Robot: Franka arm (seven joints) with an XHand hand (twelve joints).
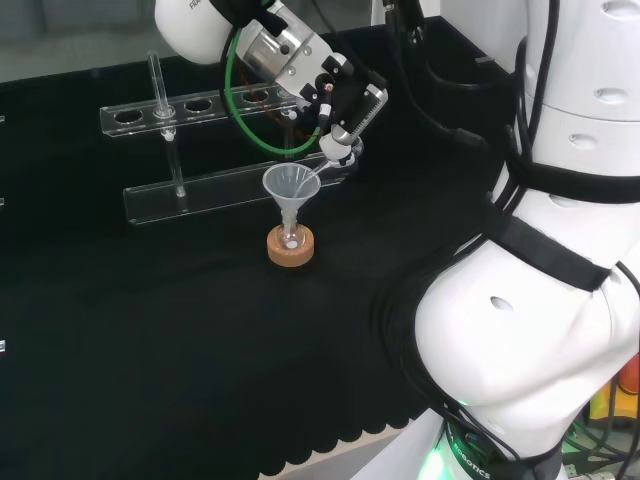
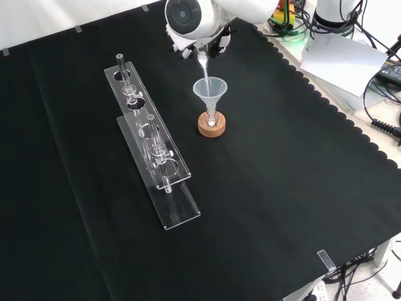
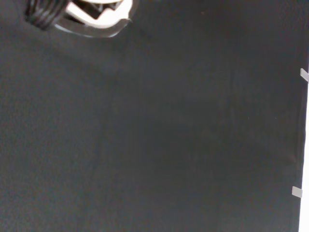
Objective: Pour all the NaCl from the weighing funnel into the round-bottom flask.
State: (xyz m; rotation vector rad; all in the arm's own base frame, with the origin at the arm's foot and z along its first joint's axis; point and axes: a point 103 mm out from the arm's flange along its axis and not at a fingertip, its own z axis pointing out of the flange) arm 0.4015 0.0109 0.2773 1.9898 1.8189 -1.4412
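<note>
1. Hand (image 1: 345,100) tilted down above the bench, fingers pinching the small clear weighing funnel (image 1: 335,152), whose spout reaches the rim of a larger clear funnel (image 1: 291,186).
2. That larger funnel stands in the neck of the round-bottom flask (image 1: 290,240), which sits on a cork ring (image 1: 290,250) on the black cloth (image 1: 200,350).
3. From the front view I see the weighing funnel's tip (image 2: 203,61) just above the larger funnel's mouth (image 2: 210,89); a clear rack (image 2: 153,150) stands to its left.
4. I judge pouring is under way; I cannot tell how much salt remains.
5. Risks: if I tip off-centre, grains may spill onto the cloth; nudging the rim could topple the funnel or flask.
</note>
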